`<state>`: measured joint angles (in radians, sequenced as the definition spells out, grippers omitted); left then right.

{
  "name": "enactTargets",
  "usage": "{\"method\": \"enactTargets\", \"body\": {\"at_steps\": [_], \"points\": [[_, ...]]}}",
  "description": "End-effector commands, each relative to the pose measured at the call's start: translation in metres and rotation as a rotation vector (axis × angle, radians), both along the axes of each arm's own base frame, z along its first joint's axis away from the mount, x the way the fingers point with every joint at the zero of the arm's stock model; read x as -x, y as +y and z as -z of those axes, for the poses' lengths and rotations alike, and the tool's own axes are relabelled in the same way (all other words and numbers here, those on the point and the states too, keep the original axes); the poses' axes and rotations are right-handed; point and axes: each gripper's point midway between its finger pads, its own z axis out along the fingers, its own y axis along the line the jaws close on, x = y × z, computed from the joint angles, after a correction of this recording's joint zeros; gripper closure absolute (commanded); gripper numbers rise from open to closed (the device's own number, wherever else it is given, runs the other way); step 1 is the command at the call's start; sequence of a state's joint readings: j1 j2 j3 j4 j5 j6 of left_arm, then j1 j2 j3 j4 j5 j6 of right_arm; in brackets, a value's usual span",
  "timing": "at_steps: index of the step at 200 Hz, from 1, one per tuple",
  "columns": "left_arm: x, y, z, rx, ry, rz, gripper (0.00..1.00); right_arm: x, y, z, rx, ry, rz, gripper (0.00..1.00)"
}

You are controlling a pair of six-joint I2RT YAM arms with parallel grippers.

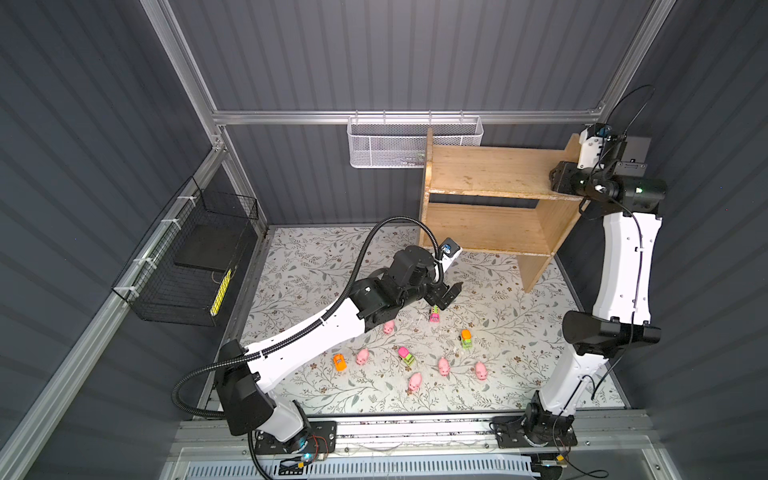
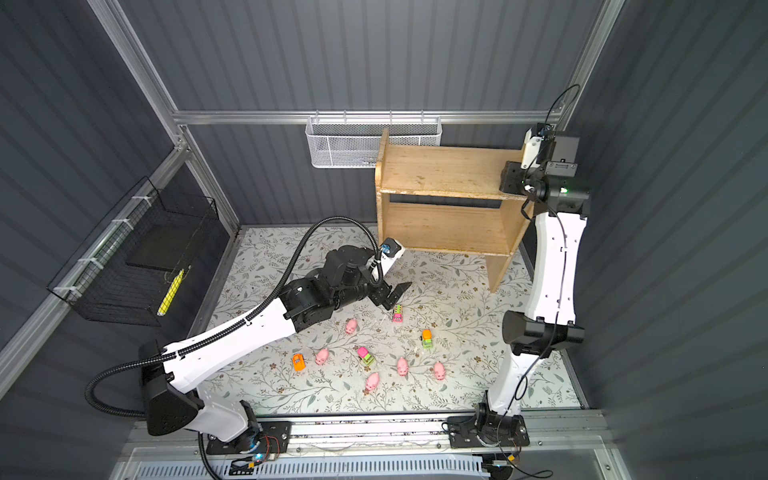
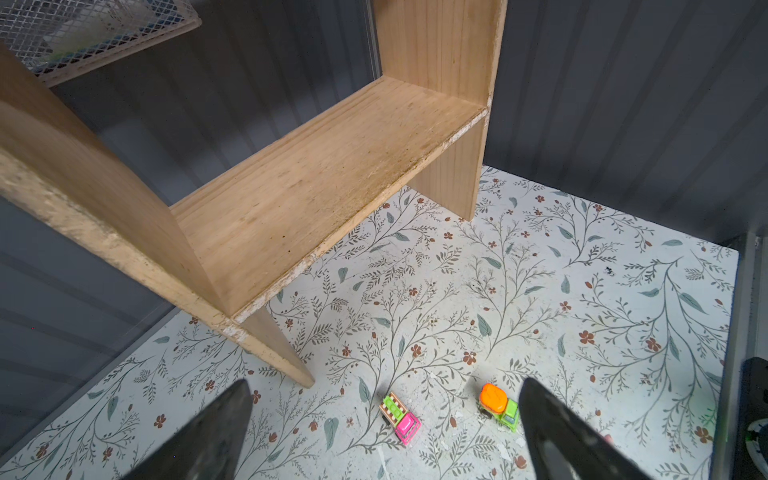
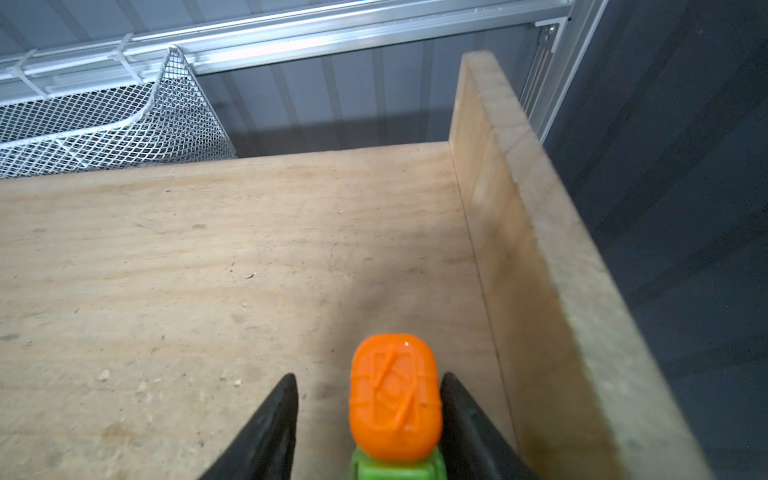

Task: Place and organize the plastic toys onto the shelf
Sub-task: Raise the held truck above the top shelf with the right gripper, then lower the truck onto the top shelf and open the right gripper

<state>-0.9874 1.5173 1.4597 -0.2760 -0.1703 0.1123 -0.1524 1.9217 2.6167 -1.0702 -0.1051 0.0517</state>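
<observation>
**Orange-topped truck (image 4: 395, 399) inside the right gripper (image 4: 369, 375) at the shelf (image 1: 490, 170)**

Right gripper reaches over the top board, close beside a side panel. Its fingers stand parted around the truck, with a clear gap on one side. Whether the truck rests on the board cannot be told.

Left gripper (image 1: 448, 296) hovers wide open well above a pink truck (image 1: 434, 314) on the floral mat (image 1: 332, 257). Five pigs (image 1: 362, 356) and three more vehicles (image 1: 407, 356) lie scattered there.

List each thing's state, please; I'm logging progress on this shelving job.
Left hand: open, empty.
Right hand: open above the upper tier.
Orange-and-green plastic toy vehicle: between the right hand's fingers, not clamped.
Light wooden two-tier shelf: lower tier bare.
Nine small plastic toys: loose on the floral mat.
</observation>
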Motion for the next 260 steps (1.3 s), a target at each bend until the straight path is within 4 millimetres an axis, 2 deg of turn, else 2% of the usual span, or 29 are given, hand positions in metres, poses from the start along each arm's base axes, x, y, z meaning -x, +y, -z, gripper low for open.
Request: {"method": "enactTargets", "body": {"at_steps": [1, 73, 130, 196, 233, 235, 239, 260], "points": [[-0.003, -0.003, -0.009, 0.033, 0.001, 0.005, 0.0, 0.0, -0.016, 0.001, 0.015, 0.004, 0.056, 0.41], [-0.001, -0.002, -0.011, 0.042, 0.005, 0.012, 0.0, 0.011, -0.019, -0.017, 0.028, -0.041, 0.085, 0.3], [0.001, 0.004, -0.011, 0.052, 0.002, 0.004, 0.0, 0.015, -0.011, -0.016, 0.012, -0.034, 0.069, 0.27], [0.004, 0.01, -0.015, 0.062, -0.004, 0.0, 0.0, 0.022, -0.004, -0.03, 0.029, -0.071, 0.068, 0.25], [0.005, 0.014, -0.025, 0.087, -0.017, -0.005, 0.0, 0.032, 0.004, -0.04, 0.031, -0.093, 0.05, 0.25], [0.006, 0.015, -0.013, 0.065, -0.002, -0.004, 0.0, 0.032, 0.005, -0.04, 0.03, -0.093, 0.048, 0.25], [0.007, 0.015, -0.009, 0.059, 0.002, -0.006, 0.0, 0.034, 0.005, -0.042, 0.031, -0.096, 0.048, 0.25], [0.007, 0.018, -0.01, 0.065, 0.003, -0.012, 0.0, 0.044, 0.011, -0.048, 0.025, -0.108, 0.037, 0.24]]}}
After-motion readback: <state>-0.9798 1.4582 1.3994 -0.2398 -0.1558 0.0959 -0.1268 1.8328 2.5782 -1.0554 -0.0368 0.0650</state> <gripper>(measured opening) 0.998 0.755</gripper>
